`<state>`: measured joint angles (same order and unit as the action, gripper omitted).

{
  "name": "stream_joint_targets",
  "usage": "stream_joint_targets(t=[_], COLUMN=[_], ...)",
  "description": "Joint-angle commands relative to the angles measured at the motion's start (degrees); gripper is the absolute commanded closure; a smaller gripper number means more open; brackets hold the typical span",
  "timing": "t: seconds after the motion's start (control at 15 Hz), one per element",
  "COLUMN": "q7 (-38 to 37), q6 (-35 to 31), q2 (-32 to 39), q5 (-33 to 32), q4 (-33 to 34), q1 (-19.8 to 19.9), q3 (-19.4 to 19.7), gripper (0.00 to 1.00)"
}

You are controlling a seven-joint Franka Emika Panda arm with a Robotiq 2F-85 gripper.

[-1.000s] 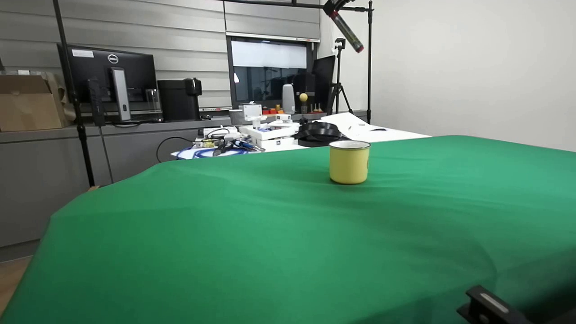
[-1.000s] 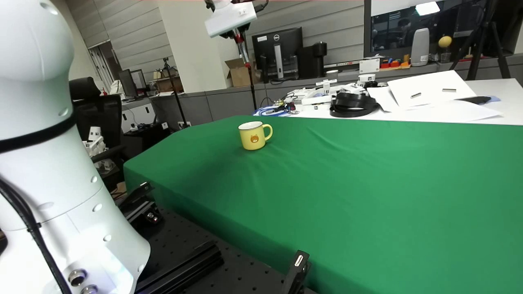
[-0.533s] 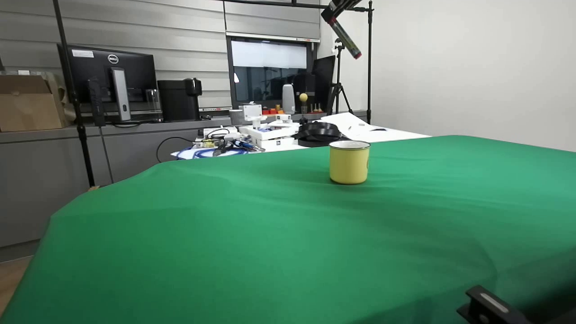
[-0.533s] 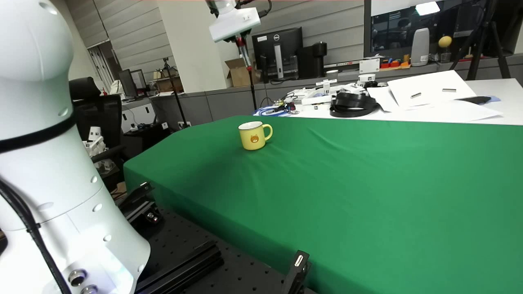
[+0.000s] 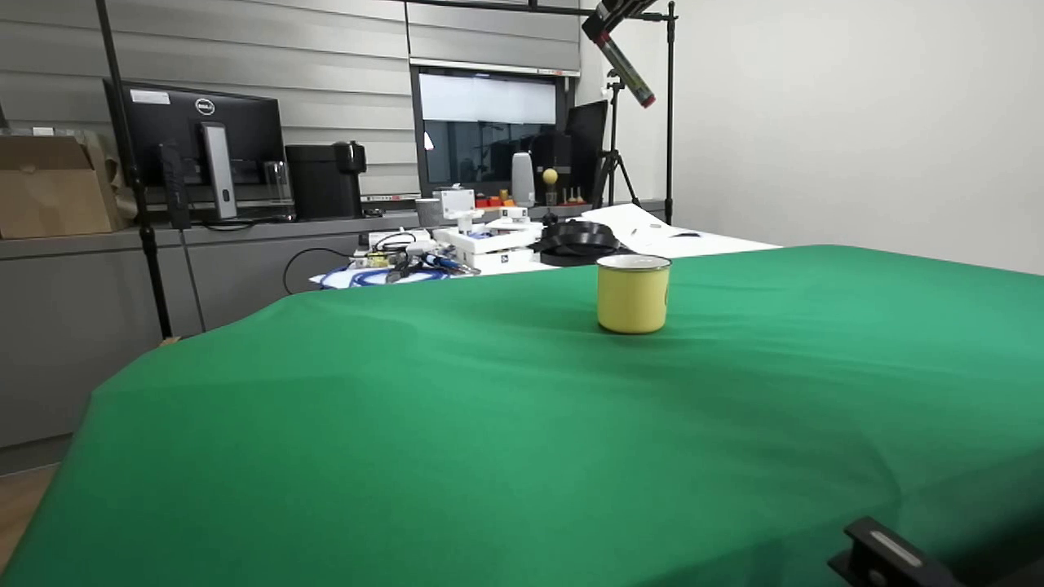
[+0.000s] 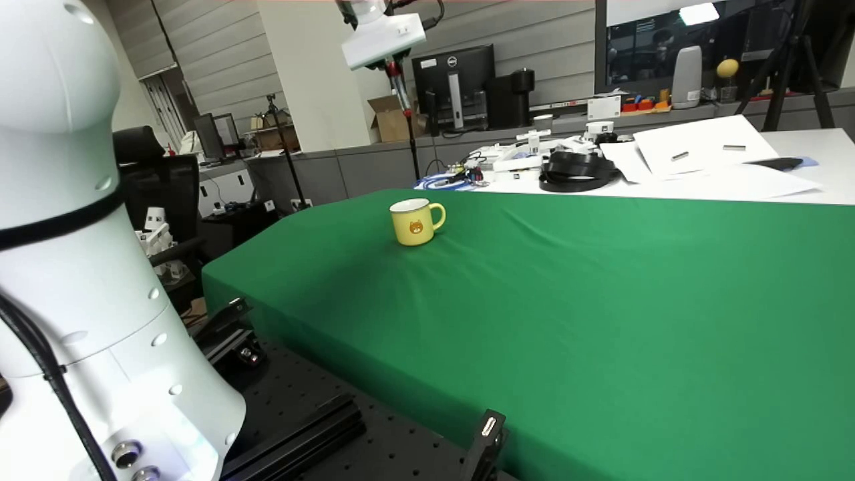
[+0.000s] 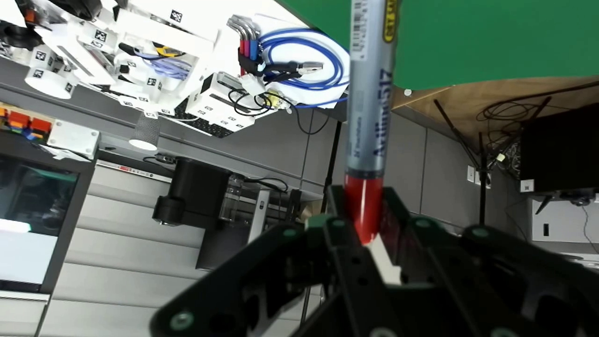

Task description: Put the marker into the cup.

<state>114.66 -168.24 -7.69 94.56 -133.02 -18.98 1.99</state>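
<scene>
The marker is a grey pen with a red cap; it shows in the wrist view and tilted in both exterior views. My gripper is shut on its red cap in the wrist view, and the grey body points away from the jaws. In an exterior view the gripper is high in the air, and it also shows below the white wrist part. The yellow cup stands upright on the green cloth, lower than the marker and apart from it. Its handle and bear face show in an exterior view.
A green cloth covers the table. A white table behind it bears papers, a black coil, white parts and blue cables. Black clamps sit at the front edge by the arm's base.
From one second to half a second ago, the gripper and marker moved slightly lower, a little to the left or right depending on the exterior view. Since then nothing visibly moves. The cup stays put.
</scene>
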Motion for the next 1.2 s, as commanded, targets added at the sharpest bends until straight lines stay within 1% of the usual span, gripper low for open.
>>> stream_joint_targets(t=[0.0, 0.13, 0.27, 0.4, 0.47, 0.6, 0.67, 0.93, 1.13], q7=[3.4, 5.8, 9.7, 12.9, 10.7, 12.3, 12.3, 16.6, 21.7], q6=[0.5, 1.0, 1.6, 2.7, 3.8, 5.2, 6.1, 8.7, 12.6], q2=[-0.4, 0.8, 3.1, 4.6, 4.1, 6.7, 6.8, 9.3, 11.4], q5=[5.5, 9.7, 15.5, 19.7, 17.7, 19.6, 19.8, 23.4, 26.3], q4=[0.3, 0.8, 1.6, 1.7, -0.3, 0.3, -0.1, 0.0, 0.0], q1=[0.0, 0.0, 0.0, 0.2, 0.1, 0.2, 0.4, 1.0, 1.5], q3=[0.2, 0.1, -0.1, -0.1, 0.1, 0.2, 0.4, 0.7, 1.1], gripper=[0.95, 0.95, 0.95, 0.95, 0.95, 0.95, 0.95, 0.95, 0.95])
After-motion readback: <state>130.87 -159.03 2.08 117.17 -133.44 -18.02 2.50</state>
